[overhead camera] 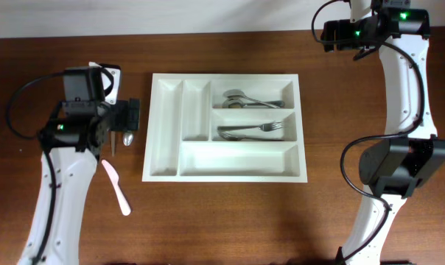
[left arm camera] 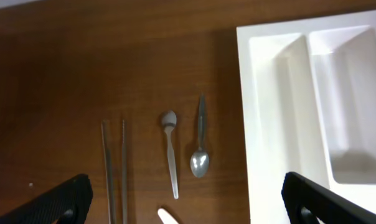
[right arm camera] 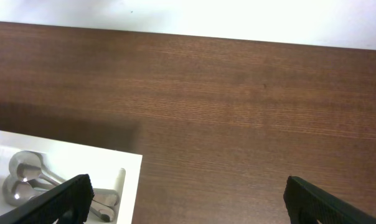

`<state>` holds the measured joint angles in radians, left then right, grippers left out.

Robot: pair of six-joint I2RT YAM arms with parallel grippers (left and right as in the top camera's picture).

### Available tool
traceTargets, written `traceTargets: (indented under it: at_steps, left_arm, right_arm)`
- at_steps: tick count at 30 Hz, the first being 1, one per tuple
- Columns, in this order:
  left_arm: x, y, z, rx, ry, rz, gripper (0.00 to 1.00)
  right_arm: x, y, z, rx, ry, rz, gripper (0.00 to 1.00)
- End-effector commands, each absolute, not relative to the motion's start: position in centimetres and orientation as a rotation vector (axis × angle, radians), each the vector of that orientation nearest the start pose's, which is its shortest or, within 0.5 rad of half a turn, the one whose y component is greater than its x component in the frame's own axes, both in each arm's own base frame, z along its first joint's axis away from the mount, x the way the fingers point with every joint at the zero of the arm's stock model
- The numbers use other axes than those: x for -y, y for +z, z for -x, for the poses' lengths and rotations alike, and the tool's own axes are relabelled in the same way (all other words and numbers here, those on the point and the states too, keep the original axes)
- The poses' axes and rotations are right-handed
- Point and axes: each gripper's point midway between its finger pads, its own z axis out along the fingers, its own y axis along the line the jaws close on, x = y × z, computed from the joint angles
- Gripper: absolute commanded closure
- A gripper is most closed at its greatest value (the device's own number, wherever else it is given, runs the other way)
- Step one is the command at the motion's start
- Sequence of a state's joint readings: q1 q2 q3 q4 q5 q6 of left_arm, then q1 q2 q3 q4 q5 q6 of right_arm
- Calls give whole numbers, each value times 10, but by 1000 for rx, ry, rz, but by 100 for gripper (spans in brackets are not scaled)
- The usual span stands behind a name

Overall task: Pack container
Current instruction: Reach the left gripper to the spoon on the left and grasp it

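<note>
The white container lies mid-table; it also shows in the left wrist view and its corner in the right wrist view. Metal spoons lie in its top right compartment, forks in the one below. My left gripper is open and empty above loose cutlery left of the container: two small metal spoons and two thin metal sticks. My right gripper is open and empty beyond the container's far right corner.
A white plastic utensil lies on the wooden table in front of the left gripper; its tip shows in the left wrist view. The right arm's base stands right of the container. The table's far edge meets a white wall.
</note>
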<state>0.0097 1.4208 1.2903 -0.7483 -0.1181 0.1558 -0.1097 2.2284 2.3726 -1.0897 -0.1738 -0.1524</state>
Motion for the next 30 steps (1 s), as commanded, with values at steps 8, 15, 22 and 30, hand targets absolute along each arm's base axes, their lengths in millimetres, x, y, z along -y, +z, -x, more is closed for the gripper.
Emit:
traceTargets:
  at_steps: [8,15,22,30]
  left_arm:
    - [-84,129,-398,-2670,229,247,1]
    - [-91,79,-407,-2758,231,264,2]
    - [-94,43,-421,-2783,238,221,16]
    - [-95,17,-431,-2793,245,184,21]
  right_arm:
    - [30,224,-558,-2486,112,113,1]
    - [30,224,-558,-2486,111,114,1]
    - [30,224,-558,-2486,111,114,1]
    - [30,224,-558,-2486,111,114,1]
